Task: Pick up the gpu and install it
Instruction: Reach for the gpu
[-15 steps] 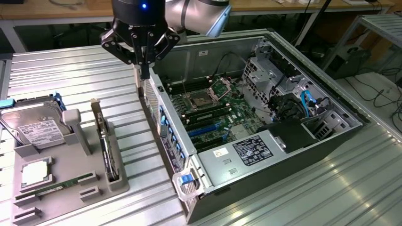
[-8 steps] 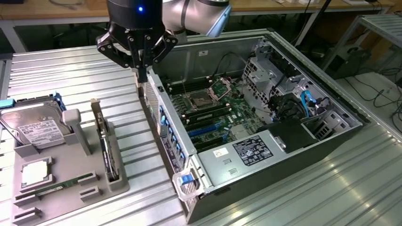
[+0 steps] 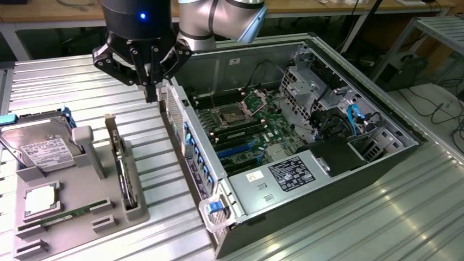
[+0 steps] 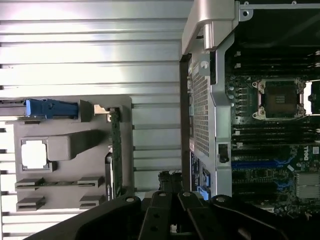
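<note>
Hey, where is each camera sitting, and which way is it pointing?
Exterior view: high above the table, looking down on the tray, the gpu and the open case; the arm and shut pincer show.
Wrist view: on the wrist, looking down past the pincer at the table.
Shared: pincer, tray, gpu, case.

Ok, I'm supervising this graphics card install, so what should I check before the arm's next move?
1. Gripper free of any load: ok, holds nothing.
2. Gripper open for a grasp: not ok, shut.
3. Graphics card in the grey holder: ok, standing on edge.
4. Gripper above the card: not ok, it hangs between holder and computer case.
5. Case open: ok, side panel off.
6. Blue slot free: ok, looks empty.
</note>
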Controlling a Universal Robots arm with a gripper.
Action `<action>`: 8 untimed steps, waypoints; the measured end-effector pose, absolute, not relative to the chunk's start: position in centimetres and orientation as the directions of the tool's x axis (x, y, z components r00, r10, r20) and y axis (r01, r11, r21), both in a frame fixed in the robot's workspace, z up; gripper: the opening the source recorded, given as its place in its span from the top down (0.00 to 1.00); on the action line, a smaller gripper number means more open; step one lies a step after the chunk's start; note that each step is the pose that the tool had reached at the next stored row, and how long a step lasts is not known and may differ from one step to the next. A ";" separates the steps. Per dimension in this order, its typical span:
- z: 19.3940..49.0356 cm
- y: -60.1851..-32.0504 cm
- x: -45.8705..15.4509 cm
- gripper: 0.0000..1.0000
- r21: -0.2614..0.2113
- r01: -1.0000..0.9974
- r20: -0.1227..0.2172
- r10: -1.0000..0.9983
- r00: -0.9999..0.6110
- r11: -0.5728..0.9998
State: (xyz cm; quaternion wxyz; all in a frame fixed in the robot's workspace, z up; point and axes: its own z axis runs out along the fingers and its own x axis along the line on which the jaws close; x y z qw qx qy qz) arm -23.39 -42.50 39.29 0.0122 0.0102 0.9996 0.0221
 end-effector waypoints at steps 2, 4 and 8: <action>39.3 -42.8 -24.6 0.89 0.044 0.014 -0.024 0.015 -1.000 0.999; 39.3 -43.4 -26.6 0.89 0.044 0.002 -0.024 0.003 -1.000 0.999; 39.3 -44.1 -30.4 0.89 0.044 -0.016 -0.024 -0.015 -1.000 0.999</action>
